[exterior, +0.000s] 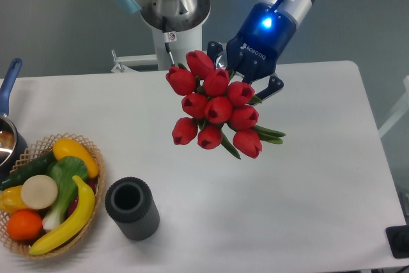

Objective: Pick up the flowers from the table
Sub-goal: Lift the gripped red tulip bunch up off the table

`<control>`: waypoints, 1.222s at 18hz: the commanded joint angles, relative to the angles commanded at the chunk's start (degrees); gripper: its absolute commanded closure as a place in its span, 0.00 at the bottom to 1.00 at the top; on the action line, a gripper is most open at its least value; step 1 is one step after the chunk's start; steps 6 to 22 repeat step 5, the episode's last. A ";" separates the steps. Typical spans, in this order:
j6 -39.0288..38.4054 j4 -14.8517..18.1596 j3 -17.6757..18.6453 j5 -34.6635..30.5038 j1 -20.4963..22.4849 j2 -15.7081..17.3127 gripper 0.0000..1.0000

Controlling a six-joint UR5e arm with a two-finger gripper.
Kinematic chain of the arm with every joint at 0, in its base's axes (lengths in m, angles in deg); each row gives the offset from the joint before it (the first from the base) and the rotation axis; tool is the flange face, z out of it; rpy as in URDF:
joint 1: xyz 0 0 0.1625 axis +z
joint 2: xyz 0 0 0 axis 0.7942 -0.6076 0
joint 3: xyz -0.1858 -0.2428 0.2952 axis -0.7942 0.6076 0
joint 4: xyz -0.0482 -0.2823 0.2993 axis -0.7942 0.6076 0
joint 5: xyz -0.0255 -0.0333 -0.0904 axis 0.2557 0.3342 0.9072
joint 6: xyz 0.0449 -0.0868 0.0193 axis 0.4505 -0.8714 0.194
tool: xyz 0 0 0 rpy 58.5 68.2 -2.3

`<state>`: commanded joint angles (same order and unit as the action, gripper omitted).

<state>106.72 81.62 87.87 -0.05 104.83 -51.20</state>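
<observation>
While the flowers [214,107] hang in the air above the middle of the table [307,183], near its far edge, the gripper [246,84] is clamped on their stems behind the red buds. The arm slants down from the upper right. Near the front left corner, a wicker basket [93,158] holds toy fruit and vegetables; beside it stands a dark cup [131,209].
</observation>
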 joint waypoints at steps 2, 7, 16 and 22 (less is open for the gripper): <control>0.00 0.00 0.17 0.00 -0.09 0.00 0.67; 0.09 -0.09 0.00 -0.09 -0.18 -0.09 0.67; 0.09 -0.09 0.00 -0.09 -0.18 -0.09 0.67; 0.09 -0.09 0.00 -0.09 -0.18 -0.09 0.67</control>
